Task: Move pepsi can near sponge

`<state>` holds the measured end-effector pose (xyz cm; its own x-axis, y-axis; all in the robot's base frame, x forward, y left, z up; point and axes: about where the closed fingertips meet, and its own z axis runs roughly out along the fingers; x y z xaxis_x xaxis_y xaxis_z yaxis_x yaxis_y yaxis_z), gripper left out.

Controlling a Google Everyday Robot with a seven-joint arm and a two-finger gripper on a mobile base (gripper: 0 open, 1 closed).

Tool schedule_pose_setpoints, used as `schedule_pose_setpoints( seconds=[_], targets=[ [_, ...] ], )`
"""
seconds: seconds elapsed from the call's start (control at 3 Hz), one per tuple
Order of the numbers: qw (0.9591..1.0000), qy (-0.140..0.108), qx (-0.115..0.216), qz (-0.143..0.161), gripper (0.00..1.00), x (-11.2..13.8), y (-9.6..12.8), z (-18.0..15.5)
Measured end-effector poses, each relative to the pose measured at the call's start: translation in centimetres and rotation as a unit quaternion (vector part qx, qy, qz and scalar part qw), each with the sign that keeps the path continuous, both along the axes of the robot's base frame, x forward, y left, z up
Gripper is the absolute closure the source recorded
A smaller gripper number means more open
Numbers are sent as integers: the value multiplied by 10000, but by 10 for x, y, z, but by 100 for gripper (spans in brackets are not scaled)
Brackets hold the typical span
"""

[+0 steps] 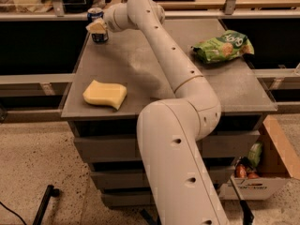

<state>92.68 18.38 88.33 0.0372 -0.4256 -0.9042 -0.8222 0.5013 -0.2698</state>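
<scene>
The pepsi can [100,35], dark blue with a silver top, stands upright at the far left corner of the grey table [140,64]. My gripper [97,27] reaches across the table from the right and is at the can, with a pale finger [95,26] lying across the can's front; it is still closing around the can. The can's base rests on the table top. The pale yellow sponge [105,94] lies flat near the table's front left edge, well in front of the can.
A green snack bag [222,46] lies at the table's back right. My white arm [173,64] spans the table's middle. A cardboard box [262,172] with items sits on the floor at the right. Shelving and rails run behind the table.
</scene>
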Motion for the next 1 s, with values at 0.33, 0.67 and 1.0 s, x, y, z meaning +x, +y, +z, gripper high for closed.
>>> schedule_pose_setpoints(
  seconds=[0.33, 0.67, 1.0],
  targets=[
    [10000, 9, -23, -34, 64, 2, -1, 0],
    [9999, 103, 25, -42, 87, 3, -6, -3],
    [9997, 204, 128, 35, 100, 0, -8, -5]
  ],
)
